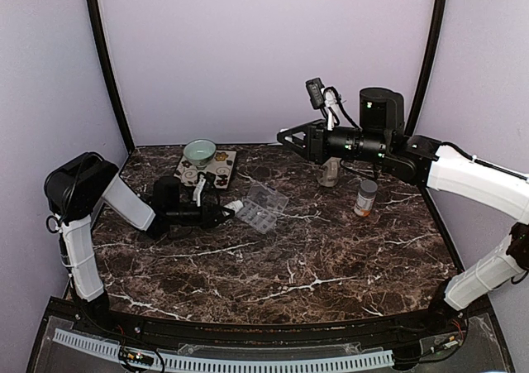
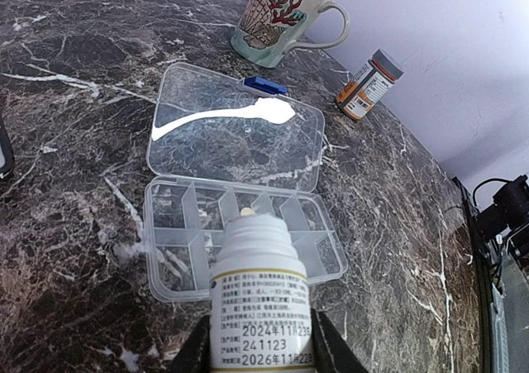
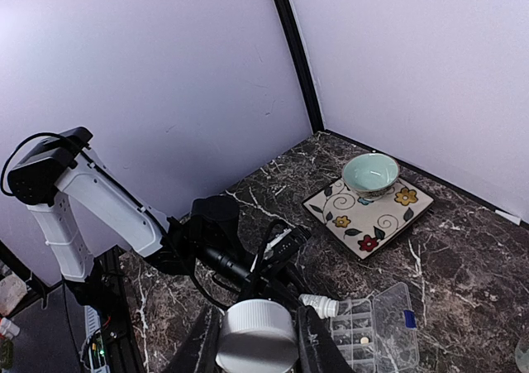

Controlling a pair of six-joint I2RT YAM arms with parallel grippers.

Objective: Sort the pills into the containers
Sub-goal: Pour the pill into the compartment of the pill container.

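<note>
The clear pill organizer (image 2: 178,261) lies open on the marble, its lid (image 2: 235,133) flat behind the two rows of cells. My left gripper (image 2: 260,344) is shut on a small white bottle (image 2: 260,298), uncapped and lying on its side with its mouth over the cells. One pale pill (image 2: 247,212) sits in a cell just past the mouth, and the same pill (image 3: 364,340) shows in the right wrist view. My right gripper (image 3: 256,340) hangs high above the table, shut on a white ribbed cap (image 3: 256,332). From above, the bottle (image 1: 234,206) meets the organizer (image 1: 263,208).
An orange pill bottle with a grey cap (image 1: 364,198) stands right of the organizer. A coral-patterned mug (image 2: 281,13) stands behind it. A pale green bowl (image 1: 199,151) rests on a flowered square plate (image 1: 221,168) at the back left. Walls close in the table's sides and back.
</note>
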